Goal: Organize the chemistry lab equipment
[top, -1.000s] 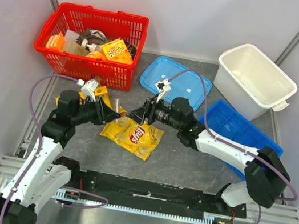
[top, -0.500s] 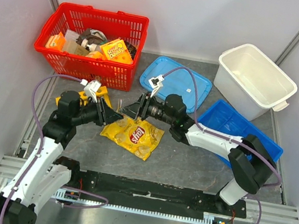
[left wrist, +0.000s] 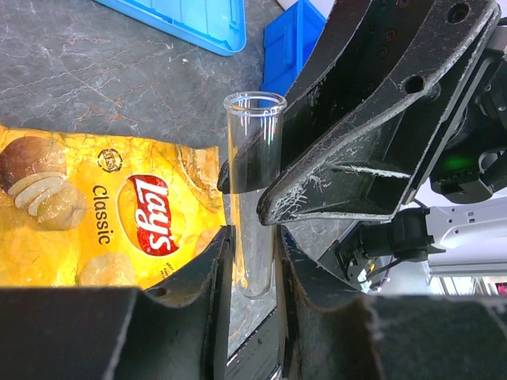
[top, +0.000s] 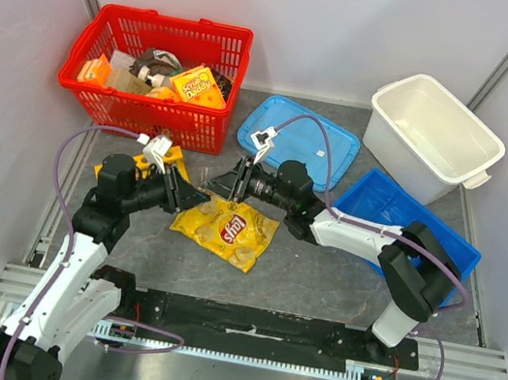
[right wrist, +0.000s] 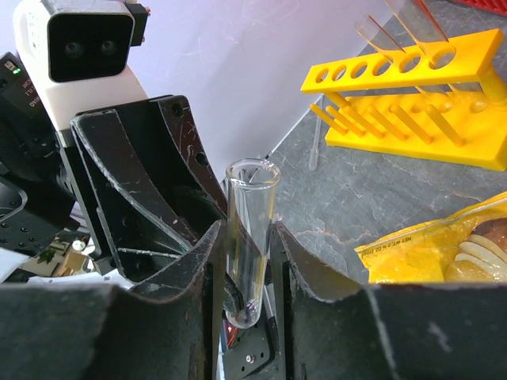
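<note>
Left wrist view shows the glass test tube (left wrist: pixel 253 198) gripped by the left fingers (left wrist: pixel 207 293) over the Lay's chip bag (left wrist: pixel 119 214), apparently for handover, while the right fingers (right wrist: pixel 202 269) bracket it closely, grip unconfirmed.

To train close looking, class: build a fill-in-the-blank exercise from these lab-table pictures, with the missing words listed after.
The left gripper holds a glass ____. The rack is coloured ____. The bag bears the brand name ____. The basket is coloured ____.
Missing words: test tube; yellow; Lay's; red.
</note>
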